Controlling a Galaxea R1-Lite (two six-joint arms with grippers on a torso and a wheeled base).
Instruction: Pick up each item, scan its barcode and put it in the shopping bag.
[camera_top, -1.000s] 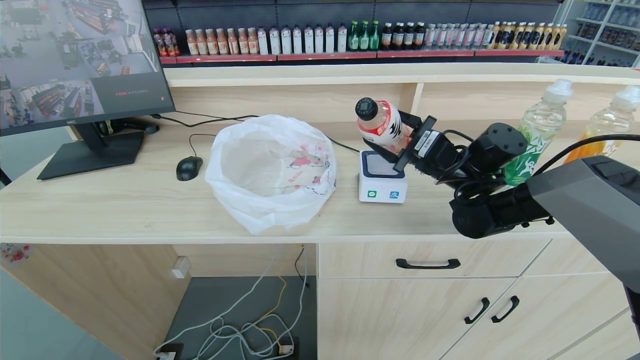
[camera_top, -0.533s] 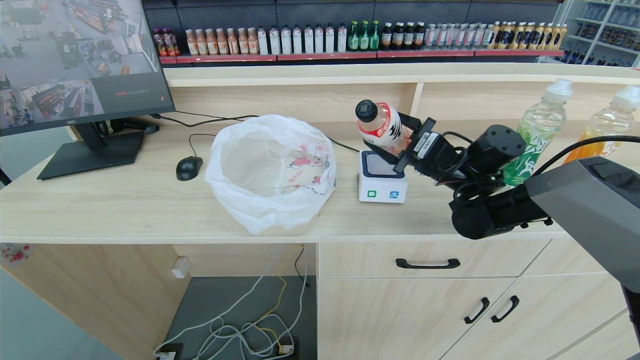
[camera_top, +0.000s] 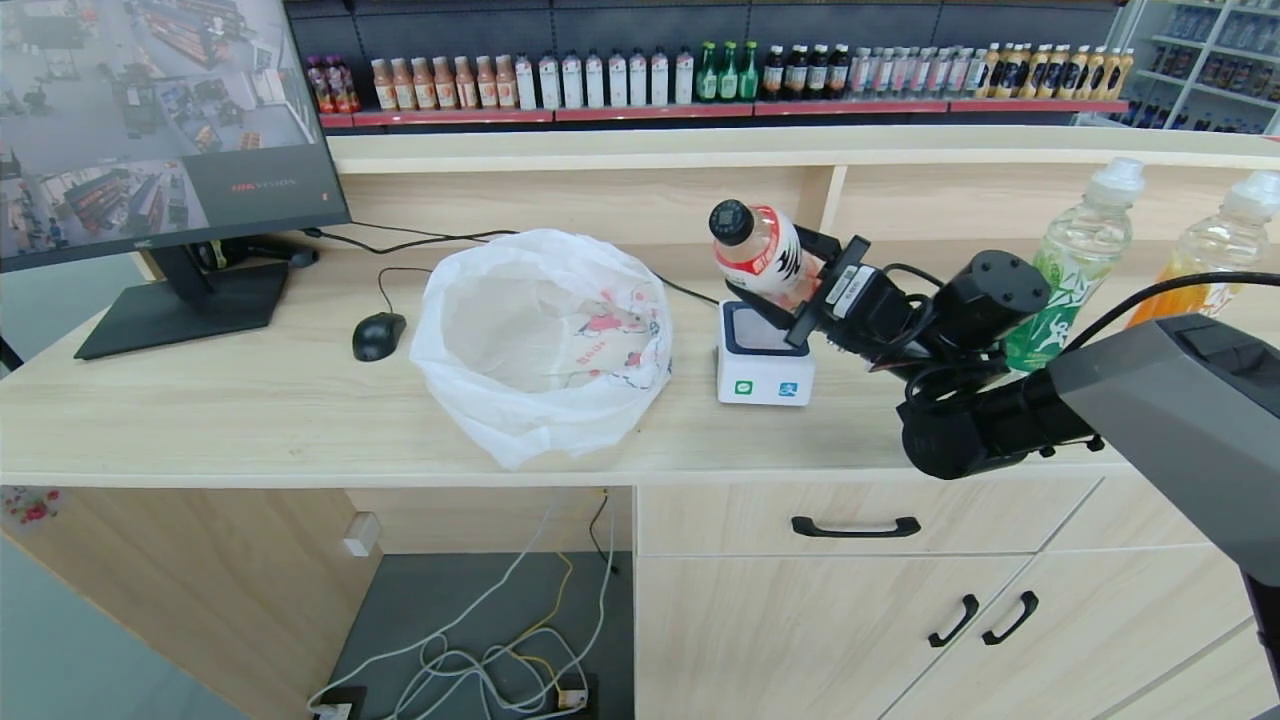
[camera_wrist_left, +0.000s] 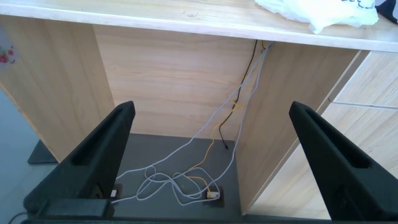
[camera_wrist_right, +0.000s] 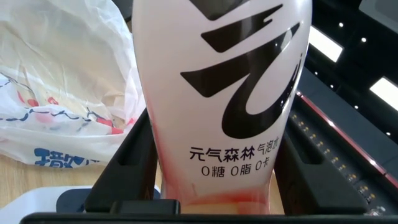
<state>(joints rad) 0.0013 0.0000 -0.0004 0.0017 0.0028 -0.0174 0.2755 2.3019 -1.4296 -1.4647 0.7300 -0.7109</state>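
Observation:
My right gripper (camera_top: 800, 275) is shut on a pink-and-white bottle (camera_top: 762, 245) with a black cap, holding it tilted just above the white barcode scanner (camera_top: 758, 363) on the counter. The bottle (camera_wrist_right: 222, 93) shows large in the right wrist view, clamped between the black fingers (camera_wrist_right: 127, 165). To the scanner's left the white plastic shopping bag (camera_top: 545, 335) stands open. My left gripper (camera_wrist_left: 211, 155) hangs open in front of the counter, facing the cable space under the desk. At the far right of the counter stand a green-labelled bottle (camera_top: 1075, 262) and an orange drink bottle (camera_top: 1215, 250).
A monitor (camera_top: 150, 120) on its stand and a black mouse (camera_top: 378, 335) sit at the counter's left. Behind the counter runs a raised wooden ledge (camera_top: 800, 150), with shelves of bottles beyond. Drawers (camera_top: 855, 525) lie under the counter; loose cables (camera_wrist_left: 186, 180) lie on the floor.
The right gripper still holds the bottle in the same place over the scanner. The bag and left arm have not moved.

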